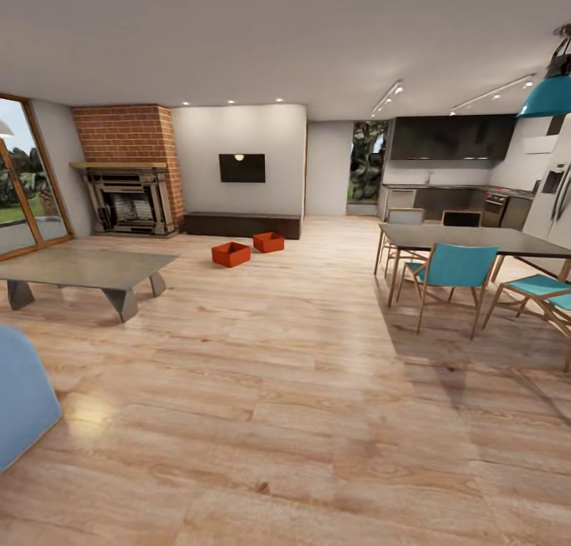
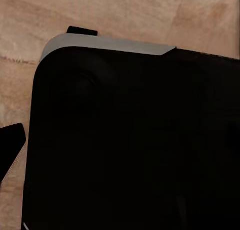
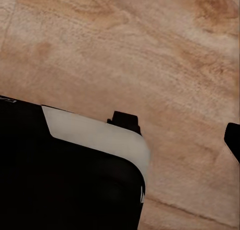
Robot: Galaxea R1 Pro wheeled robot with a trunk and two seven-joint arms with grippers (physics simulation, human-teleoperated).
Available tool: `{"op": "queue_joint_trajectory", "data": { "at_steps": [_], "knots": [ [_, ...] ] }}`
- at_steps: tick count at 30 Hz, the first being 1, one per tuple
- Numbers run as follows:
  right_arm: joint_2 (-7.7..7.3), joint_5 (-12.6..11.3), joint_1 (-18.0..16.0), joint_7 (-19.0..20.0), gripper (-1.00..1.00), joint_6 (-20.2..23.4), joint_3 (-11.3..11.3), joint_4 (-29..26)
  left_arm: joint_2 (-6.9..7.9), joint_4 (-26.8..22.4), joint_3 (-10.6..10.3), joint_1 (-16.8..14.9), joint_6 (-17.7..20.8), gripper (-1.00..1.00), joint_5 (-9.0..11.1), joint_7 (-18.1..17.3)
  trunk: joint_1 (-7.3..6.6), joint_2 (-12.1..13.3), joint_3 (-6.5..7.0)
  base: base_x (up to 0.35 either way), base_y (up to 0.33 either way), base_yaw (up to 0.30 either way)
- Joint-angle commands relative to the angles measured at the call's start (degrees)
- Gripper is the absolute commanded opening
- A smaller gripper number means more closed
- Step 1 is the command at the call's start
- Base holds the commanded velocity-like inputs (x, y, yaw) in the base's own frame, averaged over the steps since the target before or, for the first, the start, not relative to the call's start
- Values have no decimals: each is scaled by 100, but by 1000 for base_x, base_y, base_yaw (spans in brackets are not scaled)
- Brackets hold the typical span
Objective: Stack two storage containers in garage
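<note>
I am in the living room, and two orange-red storage containers stand far ahead on its light wood plank floor [image 1: 301, 387]. The nearer container [image 1: 231, 253] is on the left, the other container [image 1: 269, 242] just right of it and further back, in front of the long dark low cabinet [image 1: 242, 225]. In the left wrist view my left gripper [image 2: 46, 89] has its dark fingertips [image 2: 82, 30] wide apart over my black body, nothing between them. The right gripper [image 3: 179, 132] is likewise open over bare planks. The garage is out of view.
A grey coffee table [image 1: 87, 270] stands at the left, with a blue seat's edge [image 1: 20, 395] close by on the near left. At the right are a dining table [image 1: 476, 239] and teal chairs [image 1: 452, 273]. A brick fireplace [image 1: 131, 193] and glass doors [image 1: 20, 181] are at the far left.
</note>
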Motion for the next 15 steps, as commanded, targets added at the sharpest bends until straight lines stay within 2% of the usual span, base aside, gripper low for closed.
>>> {"op": "queue_joint_trajectory", "data": {
  "at_steps": [1, 15],
  "knots": [
    [4, -57, -6, 8, 100, -32, 50, 19, 0, 0, 20, -1, -7, 100, 47, -28, 3, -2, -5, 322, 0, 0],
    [17, -58, 103, -44, 100, -44, 53, 50, 0, 0, 20, -1, -4, 100, 47, -27, 3, -2, -5, 322, 0, 0]
  ]
}}
